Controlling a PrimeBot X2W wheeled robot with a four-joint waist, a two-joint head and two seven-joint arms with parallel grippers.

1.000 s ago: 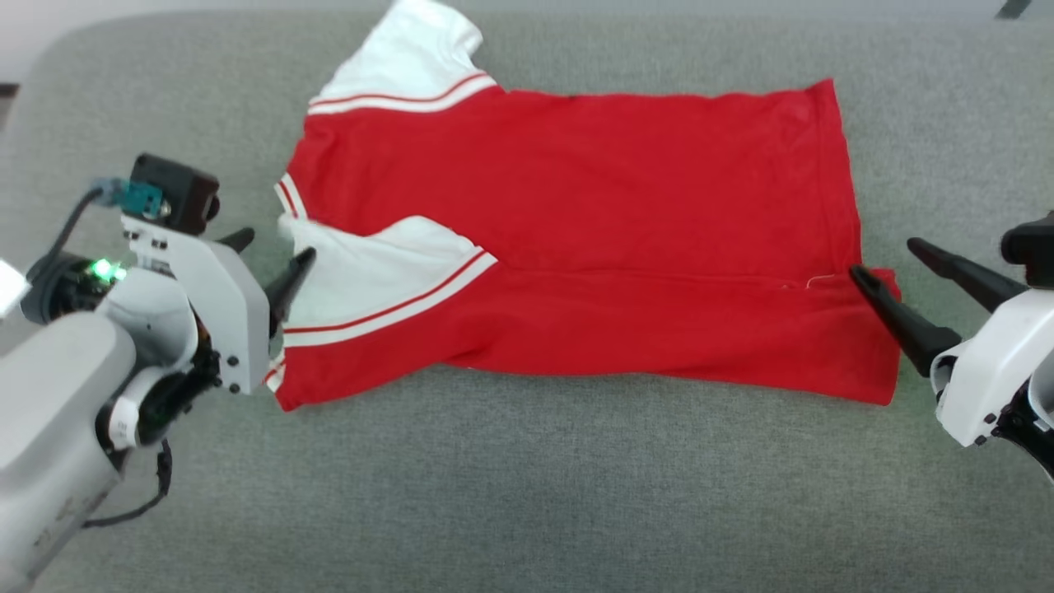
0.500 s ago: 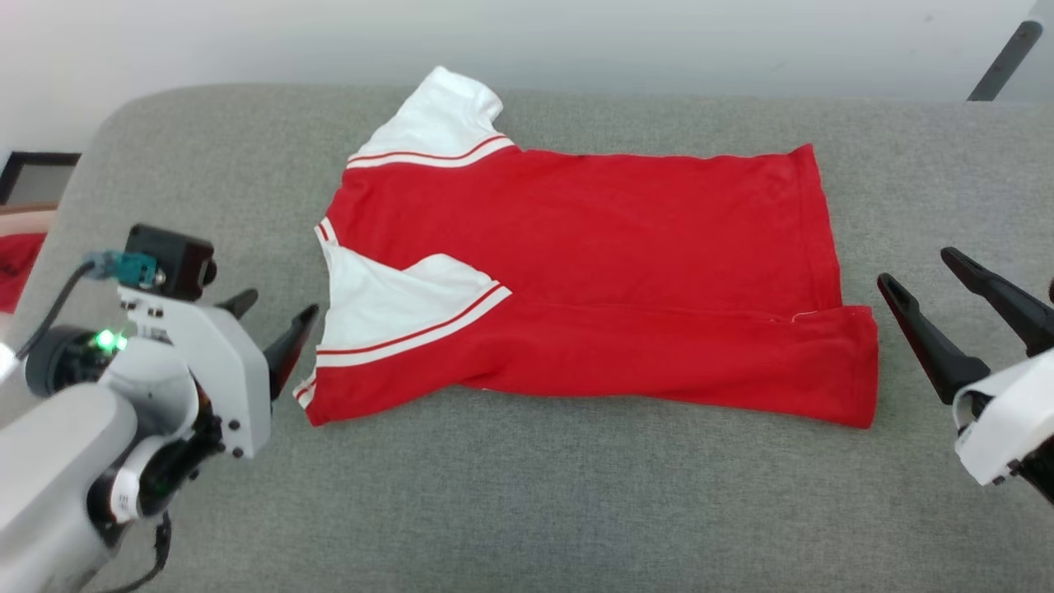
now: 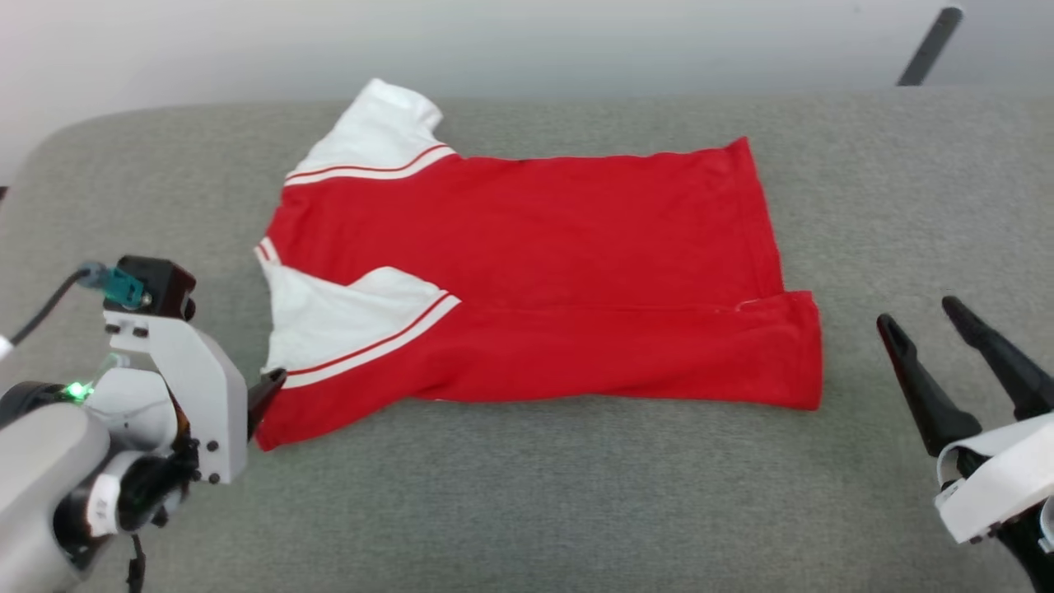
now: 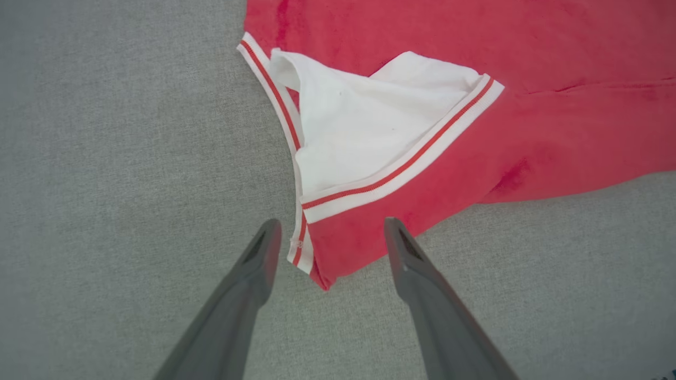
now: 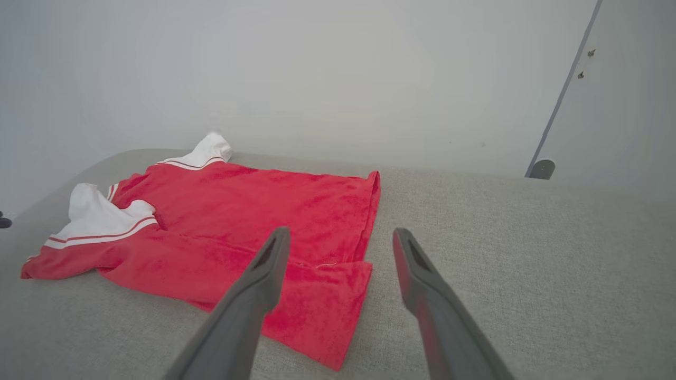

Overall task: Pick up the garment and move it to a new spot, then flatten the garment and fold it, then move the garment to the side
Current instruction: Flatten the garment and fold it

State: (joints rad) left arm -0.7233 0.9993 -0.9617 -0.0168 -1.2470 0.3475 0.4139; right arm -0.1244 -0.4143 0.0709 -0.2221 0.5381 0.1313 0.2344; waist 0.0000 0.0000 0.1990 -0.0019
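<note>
The garment point(image 3: 535, 263), a red shirt with white striped sleeves, lies flat on the grey padded surface point(image 3: 527, 494), collar end to the left. Its near long edge is folded over, and one white sleeve point(image 3: 342, 317) rests on top. In the left wrist view my left gripper point(image 4: 331, 224) is open, with the near collar-end corner point(image 4: 322, 264) lying between its fingers and nothing held. My right gripper point(image 3: 918, 313) is open and empty, standing to the right of the hem point(image 3: 803, 354) and apart from it. Any lettering is hidden.
The grey surface has a rounded end at the left point(image 3: 49, 156) and bare cloth in front of and to the right of the shirt. A pale wall point(image 3: 576, 41) stands behind it, with a dark pole point(image 3: 926, 45) at the upper right.
The head view has shifted. My right gripper has drawn back from the garment's hem; the right fingertip no longer touches the hem corner. The garment lies folded as before.
</note>
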